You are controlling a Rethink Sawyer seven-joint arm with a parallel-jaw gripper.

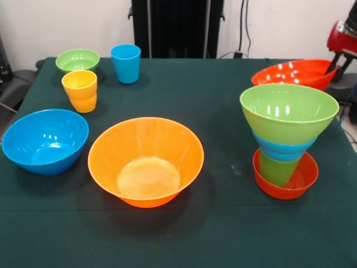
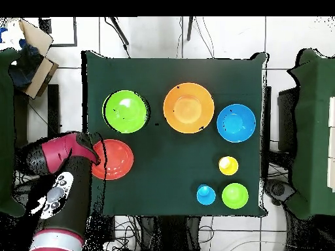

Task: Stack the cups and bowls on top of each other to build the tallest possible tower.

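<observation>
The tower (image 1: 285, 142) stands near one side edge of the bench (image 1: 223, 111): a red-orange bowl (image 1: 298, 181) lowest, a green cup (image 1: 276, 169) upright in it, a blue bowl (image 1: 284, 149) seated on the cup, and a wide green bowl (image 1: 289, 111) on top, so it widens upward and looks top-heavy. Just behind it hangs a large red bowl (image 1: 293, 72), close at hand, probably the next piece. The rest sit well apart across the bench: a big orange bowl (image 1: 146, 161) in the middle front, a blue bowl (image 1: 46, 140) beside it, then a yellow cup (image 1: 80, 90), a blue cup (image 1: 125, 63) and a small green bowl (image 1: 77, 60) near the far corner. The arm (image 2: 62, 189) is drawn off to the side, its end (image 2: 84, 145) by the red bowl's rim; the hand is closed on it and holds the bowl.
</observation>
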